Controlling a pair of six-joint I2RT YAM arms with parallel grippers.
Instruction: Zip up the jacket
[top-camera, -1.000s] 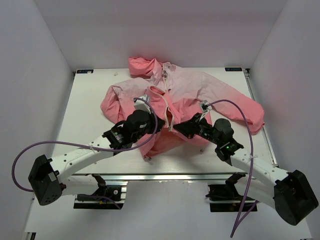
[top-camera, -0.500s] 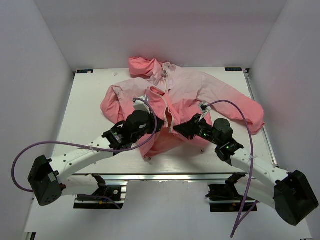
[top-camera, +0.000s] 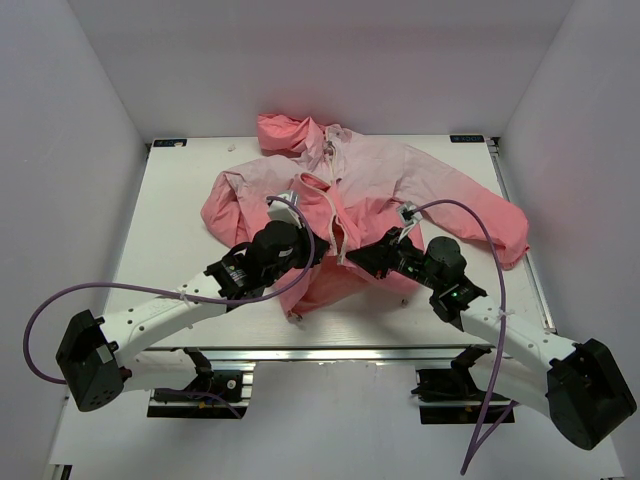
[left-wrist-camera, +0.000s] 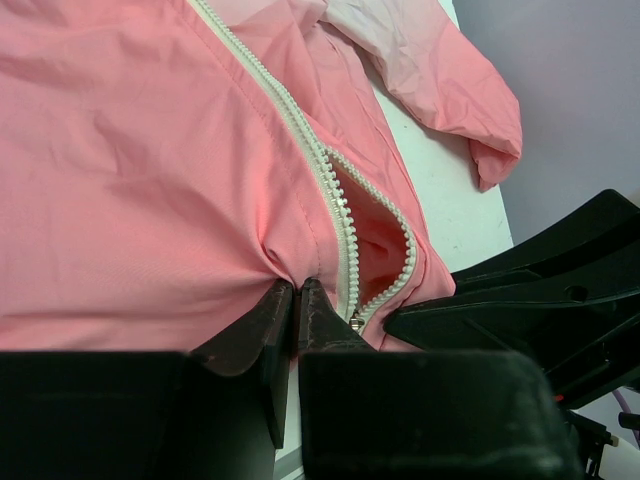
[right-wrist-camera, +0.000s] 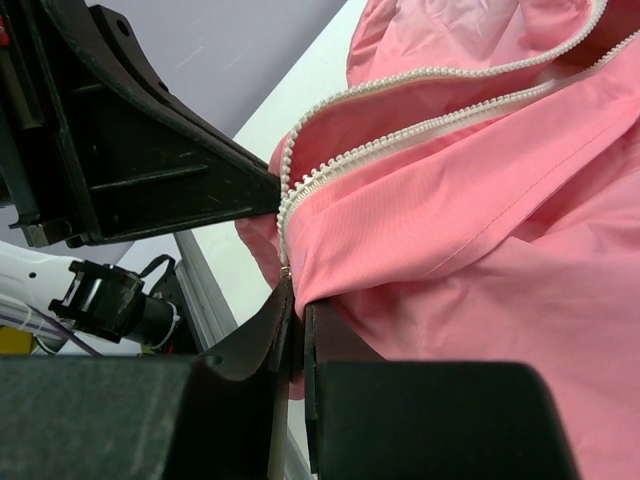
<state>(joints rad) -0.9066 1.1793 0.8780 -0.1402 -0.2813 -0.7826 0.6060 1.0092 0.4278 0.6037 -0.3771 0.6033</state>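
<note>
Lying spread on the white tabletop (top-camera: 170, 220): one pink jacket (top-camera: 380, 175), hood toward the far edge, sleeves out to both sides.
Left end effector (left-wrist-camera: 297, 295): jaws pinched shut on a fold of front panel just beside the zipper (left-wrist-camera: 300, 130).
Right end effector (right-wrist-camera: 297, 300): jaws pinched shut on the jacket hem at the zipper's lower end.
Zipper: whitish, teeth parted near the hem.
</note>
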